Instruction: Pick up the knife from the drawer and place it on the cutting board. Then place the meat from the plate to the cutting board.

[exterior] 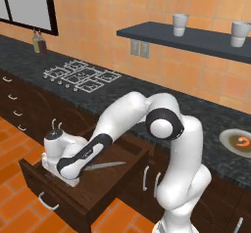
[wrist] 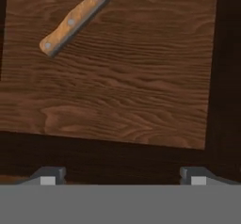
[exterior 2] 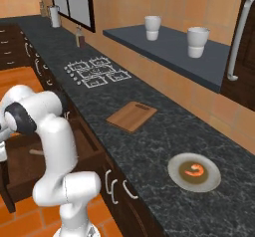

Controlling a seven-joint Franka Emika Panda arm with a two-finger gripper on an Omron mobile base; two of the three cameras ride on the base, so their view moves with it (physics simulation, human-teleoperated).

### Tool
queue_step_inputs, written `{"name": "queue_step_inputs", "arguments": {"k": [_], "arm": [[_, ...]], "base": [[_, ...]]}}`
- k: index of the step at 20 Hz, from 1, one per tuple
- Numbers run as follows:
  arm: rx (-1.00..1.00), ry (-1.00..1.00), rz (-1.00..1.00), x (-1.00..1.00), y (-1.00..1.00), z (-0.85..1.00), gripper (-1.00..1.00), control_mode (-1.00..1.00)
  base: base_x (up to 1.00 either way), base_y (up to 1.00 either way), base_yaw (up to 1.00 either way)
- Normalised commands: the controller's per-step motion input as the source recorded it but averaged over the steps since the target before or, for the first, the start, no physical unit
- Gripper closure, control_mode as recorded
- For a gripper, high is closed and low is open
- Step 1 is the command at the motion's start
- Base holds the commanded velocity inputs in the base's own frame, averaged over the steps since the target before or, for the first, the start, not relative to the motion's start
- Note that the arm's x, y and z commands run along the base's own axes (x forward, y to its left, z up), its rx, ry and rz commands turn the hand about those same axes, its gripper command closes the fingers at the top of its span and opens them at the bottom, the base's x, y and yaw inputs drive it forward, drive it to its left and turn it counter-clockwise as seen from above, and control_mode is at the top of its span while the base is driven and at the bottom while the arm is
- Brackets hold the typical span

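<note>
Knife (wrist: 77, 20) pickup is under way: gripper (wrist: 122, 176), fingers spread and empty, hangs over the drawer (wrist: 141, 100); handle lies toward eleven o'clock, so next shift there and descend.

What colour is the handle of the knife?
Light orange-brown wood with small pale rivets; the knife shows best in the hand view.

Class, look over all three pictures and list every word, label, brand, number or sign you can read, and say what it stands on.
None: no readable text in any view.
The two white cups on the shelf are plain.
The bottles by the window show no label that can be read; too small to tell.
The knife handle bears only rivets, no brand.
The cutting board and plate are unmarked.
</note>
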Motion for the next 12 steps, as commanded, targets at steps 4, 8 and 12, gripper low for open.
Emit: {"name": "queue_step_inputs", "arguments": {"k": [4,8,12], "arm": [[0.03,-0.02,0.09,0.69,-0.75,0.57,-1.00,-1.00],[0.07,0.05,0.06,0.11,-0.71,0.28,-1.00,-1.00],[0.00,-0.02,0.72,0.00,-0.47,-0.02,-1.00,-1.00]], "base": [[0.00,0.00,0.00],[0.00,0.00,0.00],[0.00,0.00,0.00]]}}
